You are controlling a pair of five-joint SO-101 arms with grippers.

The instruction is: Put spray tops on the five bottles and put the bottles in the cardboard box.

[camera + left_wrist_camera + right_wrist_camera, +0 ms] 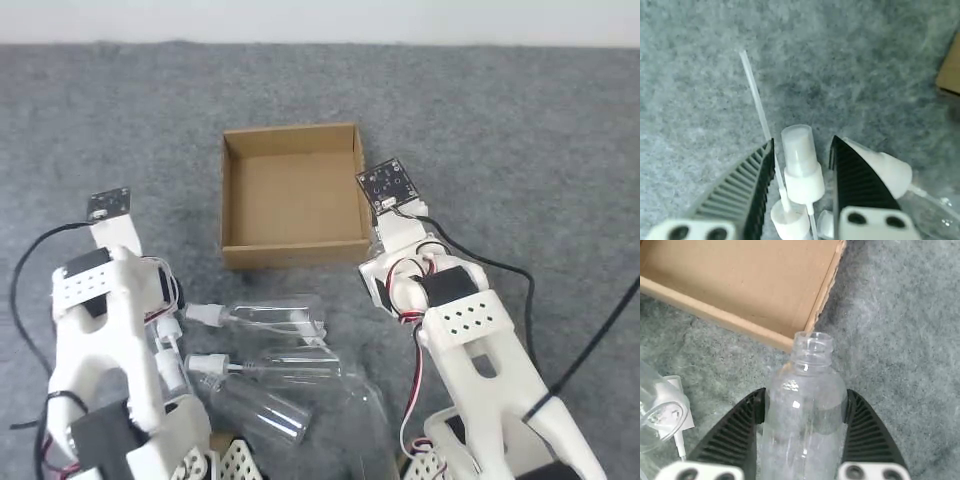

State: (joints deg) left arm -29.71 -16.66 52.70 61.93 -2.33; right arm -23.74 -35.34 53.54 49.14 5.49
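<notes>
My right gripper (805, 395) is shut on a clear bottle (805, 405) with a bare, open neck, held just off the near right corner of the cardboard box (740, 280). In the high view this gripper (378, 245) sits beside the box (290, 195). My left gripper (802, 141) stands open, its black fingers on either side of a white spray top (800, 160) on the carpet, with a gap on both sides. A thin dip tube (755, 95) lies stretched out past it. More spray tops (885, 170) crowd close by.
Several clear bottles lie between the arms in front of the box, two with white spray tops (205, 315) fitted, pointing toward the left arm. One bottle (255, 410) lies nearer the arm bases. Grey carpet (520, 120) covers the table.
</notes>
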